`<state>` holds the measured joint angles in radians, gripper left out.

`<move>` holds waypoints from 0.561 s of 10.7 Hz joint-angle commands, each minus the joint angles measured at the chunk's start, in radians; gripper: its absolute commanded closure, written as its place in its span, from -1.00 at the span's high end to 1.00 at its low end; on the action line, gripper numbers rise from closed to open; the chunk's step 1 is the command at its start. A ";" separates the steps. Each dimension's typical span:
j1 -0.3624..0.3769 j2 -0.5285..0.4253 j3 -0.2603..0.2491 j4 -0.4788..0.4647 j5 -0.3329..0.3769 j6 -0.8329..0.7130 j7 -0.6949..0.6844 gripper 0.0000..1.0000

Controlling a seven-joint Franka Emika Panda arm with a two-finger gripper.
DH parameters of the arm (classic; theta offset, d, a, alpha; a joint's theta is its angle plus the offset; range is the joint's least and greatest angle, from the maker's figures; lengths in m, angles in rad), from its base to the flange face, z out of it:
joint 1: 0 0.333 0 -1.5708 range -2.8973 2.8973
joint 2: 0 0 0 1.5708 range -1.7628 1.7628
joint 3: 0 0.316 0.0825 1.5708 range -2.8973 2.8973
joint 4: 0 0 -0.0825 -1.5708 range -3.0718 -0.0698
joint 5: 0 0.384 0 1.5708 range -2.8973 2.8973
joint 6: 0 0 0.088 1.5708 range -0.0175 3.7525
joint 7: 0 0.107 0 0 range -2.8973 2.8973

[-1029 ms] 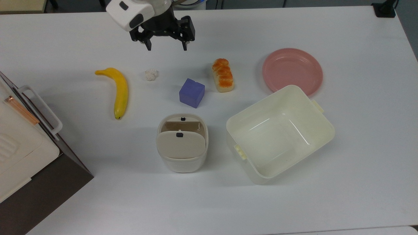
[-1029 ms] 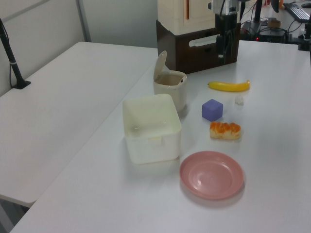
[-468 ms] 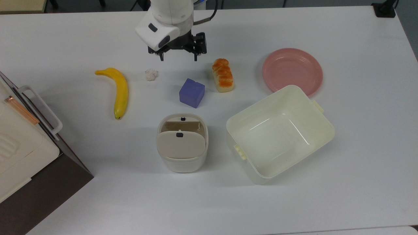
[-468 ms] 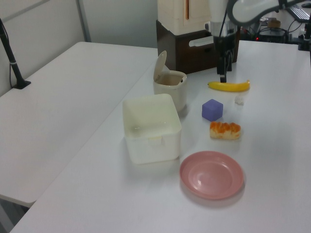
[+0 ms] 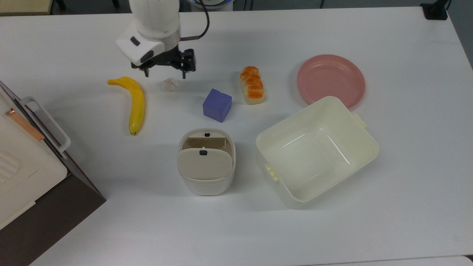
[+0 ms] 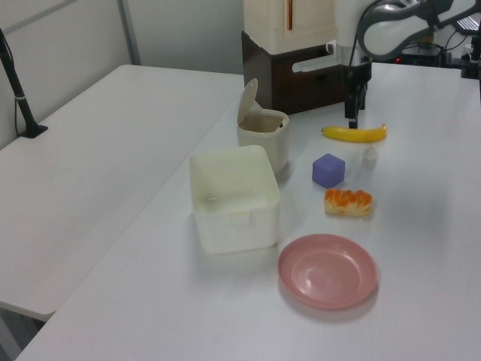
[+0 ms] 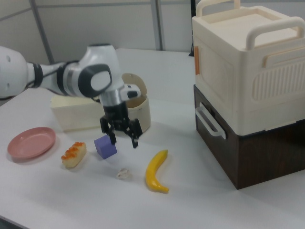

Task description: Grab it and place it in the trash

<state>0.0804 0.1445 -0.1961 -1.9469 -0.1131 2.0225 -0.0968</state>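
Note:
The tiny crumpled white paper wad (image 5: 170, 84) (image 6: 369, 156) (image 7: 123, 173) lies on the white table between the banana and the purple cube. My gripper (image 5: 165, 75) (image 7: 124, 142) hangs open just above and slightly behind it, its two black fingers spread wider than the wad and holding nothing. The trash (image 5: 206, 162) (image 6: 262, 135) (image 7: 138, 108), a small cream bin with a beige swing-flap lid tilted partly open, stands nearer the top view's bottom, past the purple cube.
A banana (image 5: 134, 101) lies left of the wad in the top view, a purple cube (image 5: 217, 105) and a bread loaf (image 5: 252, 84) to its right. A cream tub (image 5: 317, 150) and pink plate (image 5: 330, 79) sit further right. A cream-and-brown cabinet (image 5: 26, 162) stands at the top view's left edge.
My gripper has swung left in the top view, from beside the bread loaf to just over the paper wad. It stays open. Nothing on the table has moved.

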 commanded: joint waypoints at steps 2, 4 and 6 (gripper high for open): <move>0.013 -0.020 -0.009 -0.201 -0.089 0.197 -0.024 0.95; 0.016 -0.002 -0.009 -0.208 -0.096 0.203 -0.026 0.87; 0.018 0.024 -0.009 -0.208 -0.100 0.211 -0.024 0.66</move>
<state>0.0847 0.1596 -0.1985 -2.1329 -0.1934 2.2003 -0.1094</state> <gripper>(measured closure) 0.062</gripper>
